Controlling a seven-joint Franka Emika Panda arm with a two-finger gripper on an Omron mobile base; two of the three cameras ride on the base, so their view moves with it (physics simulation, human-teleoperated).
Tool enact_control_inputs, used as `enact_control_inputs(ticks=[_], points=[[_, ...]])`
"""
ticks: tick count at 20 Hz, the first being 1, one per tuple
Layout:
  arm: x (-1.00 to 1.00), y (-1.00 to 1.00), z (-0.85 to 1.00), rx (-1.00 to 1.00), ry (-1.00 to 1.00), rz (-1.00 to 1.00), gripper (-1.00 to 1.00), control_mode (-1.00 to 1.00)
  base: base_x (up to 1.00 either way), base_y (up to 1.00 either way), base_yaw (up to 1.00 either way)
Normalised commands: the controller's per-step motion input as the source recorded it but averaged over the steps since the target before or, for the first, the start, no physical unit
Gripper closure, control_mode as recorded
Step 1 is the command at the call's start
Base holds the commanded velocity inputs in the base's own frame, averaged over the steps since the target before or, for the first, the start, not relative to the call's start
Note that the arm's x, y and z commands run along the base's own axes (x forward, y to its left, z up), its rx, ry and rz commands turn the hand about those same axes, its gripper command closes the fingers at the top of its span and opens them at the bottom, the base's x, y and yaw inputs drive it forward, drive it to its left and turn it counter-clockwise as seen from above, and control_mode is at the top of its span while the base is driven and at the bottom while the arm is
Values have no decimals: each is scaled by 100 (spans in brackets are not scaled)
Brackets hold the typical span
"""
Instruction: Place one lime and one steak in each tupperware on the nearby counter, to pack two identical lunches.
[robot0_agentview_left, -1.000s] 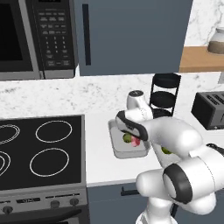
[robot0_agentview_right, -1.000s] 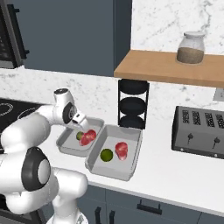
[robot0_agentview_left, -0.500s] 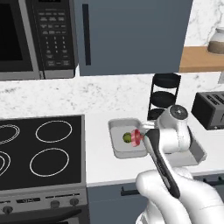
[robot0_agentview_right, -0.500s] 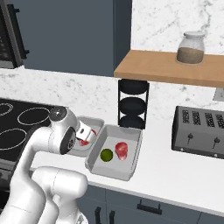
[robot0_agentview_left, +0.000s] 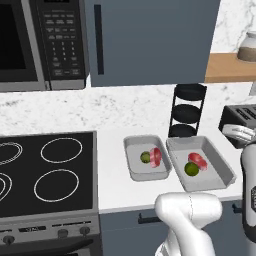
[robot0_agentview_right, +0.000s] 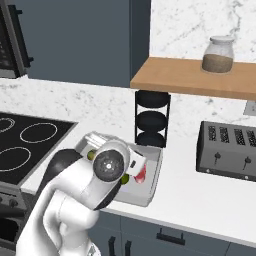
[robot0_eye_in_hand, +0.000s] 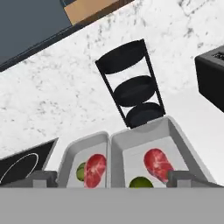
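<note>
— Any writing you can make out from where you sit?

— Nothing I can read. The microwave has a keypad with pale marks on its buttons, but they're too blurred for me to tell any character.

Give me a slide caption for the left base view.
Two light-grey rectangular tubs on white counter, each holding one green lime and one red-pink steak.

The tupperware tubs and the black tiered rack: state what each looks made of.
The two tupperware tubs look like matte light-grey plastic: even colour, soft rounded rims, no glints, though coated metal is possible. The black tiered rack looks like dark painted metal or plastic: thin straight uprights, flat round tiers, a dull even sheen.
</note>
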Motion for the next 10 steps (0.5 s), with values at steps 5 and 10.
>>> enact_control_inputs(ticks=[5,10], points=[[-100,-78,100,14,-74,0,-100,-100,0,0,0],[-59,-10,92,0,-57,-1,-100,-100,0,0,0]])
